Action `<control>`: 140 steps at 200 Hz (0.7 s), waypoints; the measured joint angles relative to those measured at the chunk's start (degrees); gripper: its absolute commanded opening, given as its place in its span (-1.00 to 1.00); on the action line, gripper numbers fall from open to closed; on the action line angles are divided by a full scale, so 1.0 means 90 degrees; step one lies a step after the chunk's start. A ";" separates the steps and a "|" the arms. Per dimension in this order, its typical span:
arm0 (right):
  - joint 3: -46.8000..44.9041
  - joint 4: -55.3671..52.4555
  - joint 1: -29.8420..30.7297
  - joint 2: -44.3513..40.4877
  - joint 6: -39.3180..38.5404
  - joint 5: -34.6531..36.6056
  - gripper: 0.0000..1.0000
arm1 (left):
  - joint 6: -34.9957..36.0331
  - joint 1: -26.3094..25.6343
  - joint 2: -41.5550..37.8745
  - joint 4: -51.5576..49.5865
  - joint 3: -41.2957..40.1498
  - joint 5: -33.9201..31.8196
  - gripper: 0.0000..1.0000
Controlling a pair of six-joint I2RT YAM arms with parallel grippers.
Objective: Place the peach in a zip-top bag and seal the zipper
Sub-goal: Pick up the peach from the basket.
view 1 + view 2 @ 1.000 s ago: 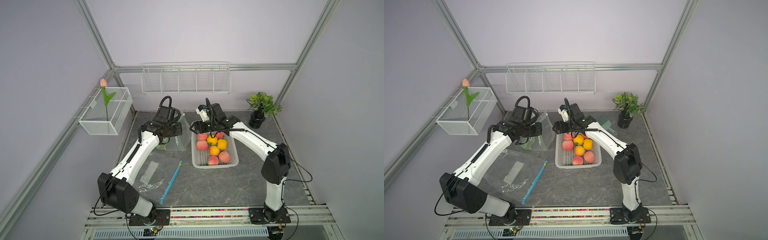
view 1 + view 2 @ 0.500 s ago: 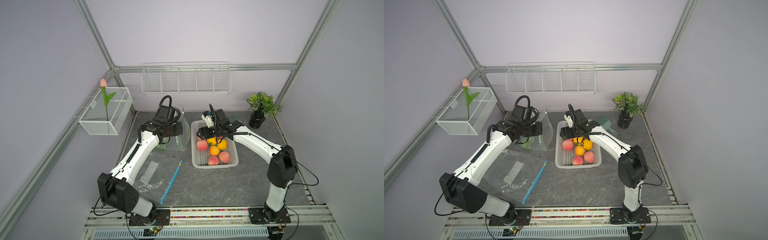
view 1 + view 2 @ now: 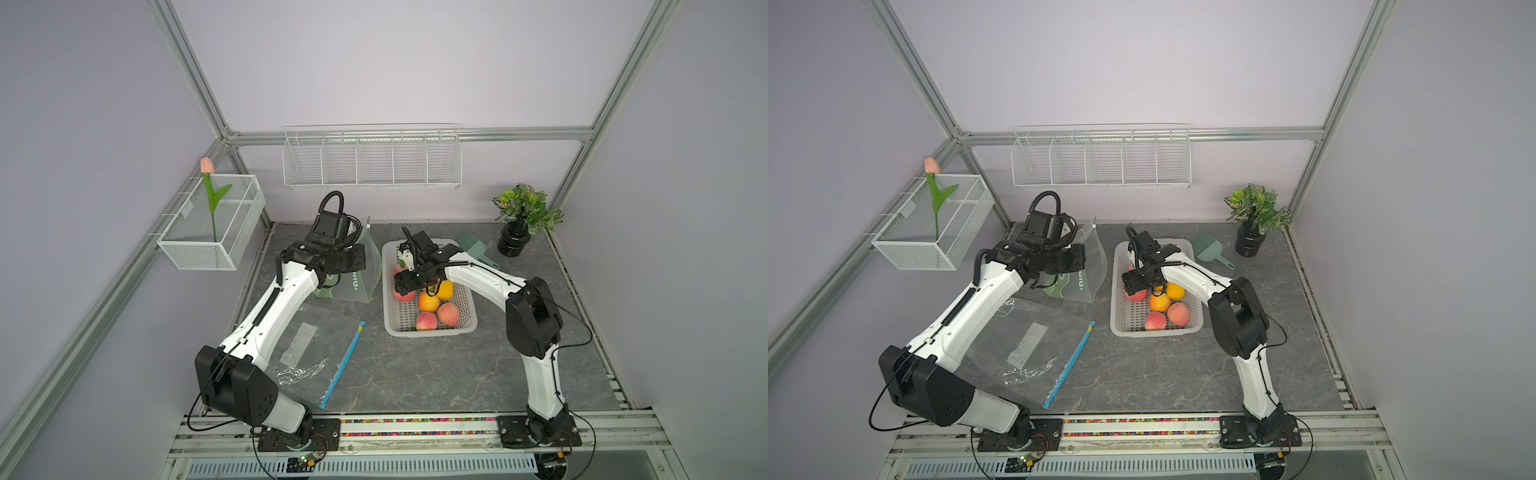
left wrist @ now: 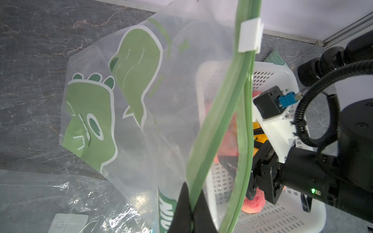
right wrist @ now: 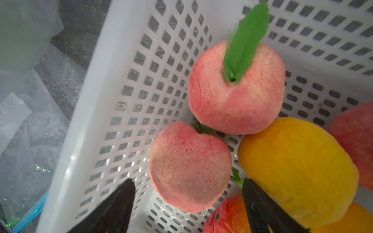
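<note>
Nearest the front rail, a clear bag (image 3: 316, 332) with a blue zipper strip (image 3: 341, 365) lies flat on the grey table (image 3: 415, 374), in front of the left arm. Just beside it, to the right, stands a white perforated basket (image 3: 430, 330) holding several pink and yellow fruits. The right gripper (image 5: 187, 182) is lowered into the basket, its fingers (image 5: 121, 201) spread wide on either side of a pink peach (image 5: 189, 167); contact with the fruit cannot be determined. This peach rests on the basket floor near the left wall, touching a leafed peach (image 5: 236, 90) and just beside a yellow fruit (image 5: 296, 171). Farther back and to the left, the left gripper (image 4: 193, 193) is pressed together, pinching the green zipper rim of a printed zip-top bag (image 4: 129, 141), which hangs upright with its mouth parted; a white slider (image 4: 250, 34) sits on the zipper. Beyond the basket lie a green dustpan (image 3: 471, 249) and a potted plant (image 3: 525, 216). On the walls hang a wire shelf (image 3: 372, 160) and a mesh bin (image 3: 216, 249) holding a tulip (image 3: 207, 165).
</note>
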 measured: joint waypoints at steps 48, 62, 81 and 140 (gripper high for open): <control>0.0325 -0.0073 0.0049 0.0318 0.0029 0.0131 0.73 | 0.0002 0.0000 0.0000 -0.0005 0.0000 0.0019 -1.00; 0.0403 -0.0095 0.0061 0.0418 0.0046 0.0136 0.71 | 0.0002 0.0000 0.0000 -0.0005 0.0000 0.0019 -1.00; 0.0478 -0.0136 0.0066 0.0561 0.0049 0.0134 0.67 | 0.0002 0.0000 0.0000 -0.0005 0.0000 0.0019 -1.00; 0.0369 -0.0068 0.0046 0.0571 0.0214 0.0051 0.46 | 0.0000 0.0000 0.0000 0.0000 0.0000 0.0027 -1.00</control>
